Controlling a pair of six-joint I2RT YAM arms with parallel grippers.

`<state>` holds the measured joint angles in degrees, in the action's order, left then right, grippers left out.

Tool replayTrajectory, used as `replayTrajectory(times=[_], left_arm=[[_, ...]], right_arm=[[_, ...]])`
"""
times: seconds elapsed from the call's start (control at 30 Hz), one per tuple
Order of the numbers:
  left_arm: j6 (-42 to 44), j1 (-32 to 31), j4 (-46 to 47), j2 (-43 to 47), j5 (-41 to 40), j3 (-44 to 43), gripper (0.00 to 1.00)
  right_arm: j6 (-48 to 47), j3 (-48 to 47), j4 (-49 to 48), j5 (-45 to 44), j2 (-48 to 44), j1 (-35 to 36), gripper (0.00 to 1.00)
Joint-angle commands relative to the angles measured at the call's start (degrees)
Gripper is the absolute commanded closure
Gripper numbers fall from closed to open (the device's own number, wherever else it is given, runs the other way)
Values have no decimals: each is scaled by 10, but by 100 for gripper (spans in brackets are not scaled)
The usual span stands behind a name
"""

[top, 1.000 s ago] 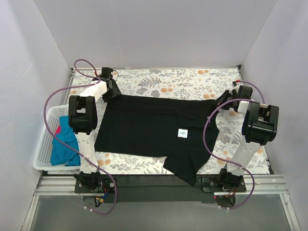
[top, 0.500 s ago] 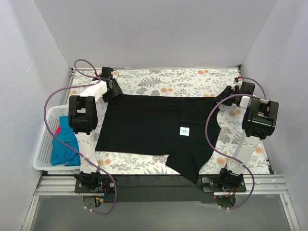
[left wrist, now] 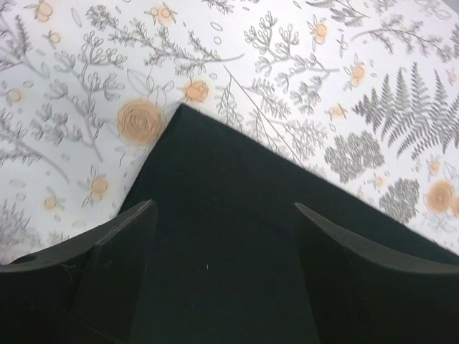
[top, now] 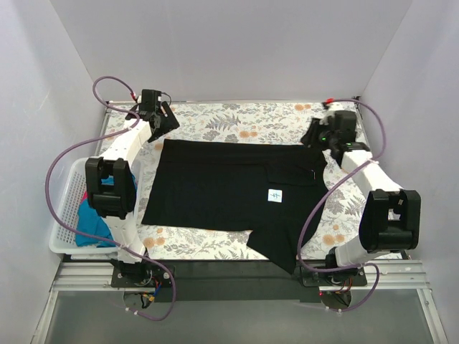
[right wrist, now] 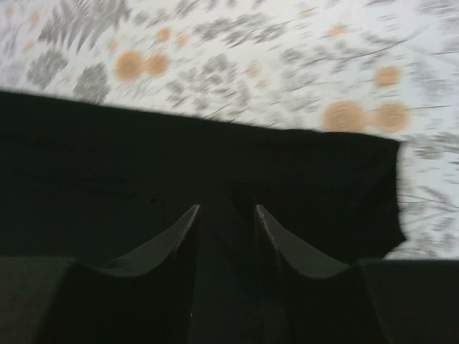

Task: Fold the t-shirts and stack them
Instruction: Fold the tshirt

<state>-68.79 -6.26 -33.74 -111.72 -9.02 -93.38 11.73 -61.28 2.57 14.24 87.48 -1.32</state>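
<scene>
The large black t-shirt [top: 229, 186] lies spread flat on the floral table, with a white tag [top: 273, 196] on it and a flap hanging toward the near edge. My left gripper [top: 170, 123] is open wide and empty, just above the shirt's far left corner [left wrist: 193, 143]. My right gripper [top: 313, 136] hovers over the shirt's far right corner [right wrist: 344, 179], its jaws a narrow gap apart with nothing between them. The teal-blue t-shirt [top: 90, 223] lies in the basket at the left. The pink-red cloth is hidden behind the left arm.
The white lattice basket [top: 63, 226] stands at the table's left edge, beside the left arm. White walls close in the table at the back and both sides. The purple cables loop beside each arm.
Both arms have lifted up off the shirt. The left gripper lifted off the far left corner. The right gripper let go of the right sleeve and moved left and back. The shirt's far edge now lies straight.
</scene>
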Motion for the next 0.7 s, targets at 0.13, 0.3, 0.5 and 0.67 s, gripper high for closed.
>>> replayTrajectory(times=[0.13, 0.3, 0.5, 0.67], left_arm=[[-18, -54, -10, 156, -51, 133, 25], [-20, -95, 8, 256, -74, 253, 25], [-30, -112, 53, 348, -93, 409, 25], [-25, -113, 67, 360, -101, 442, 25]], right_arm=[[-71, 43, 87, -107, 4, 202, 60], [-93, 26, 106, -156, 59, 277, 60], [-102, 5, 121, -185, 102, 306, 60], [-101, 4, 125, -215, 121, 316, 60]])
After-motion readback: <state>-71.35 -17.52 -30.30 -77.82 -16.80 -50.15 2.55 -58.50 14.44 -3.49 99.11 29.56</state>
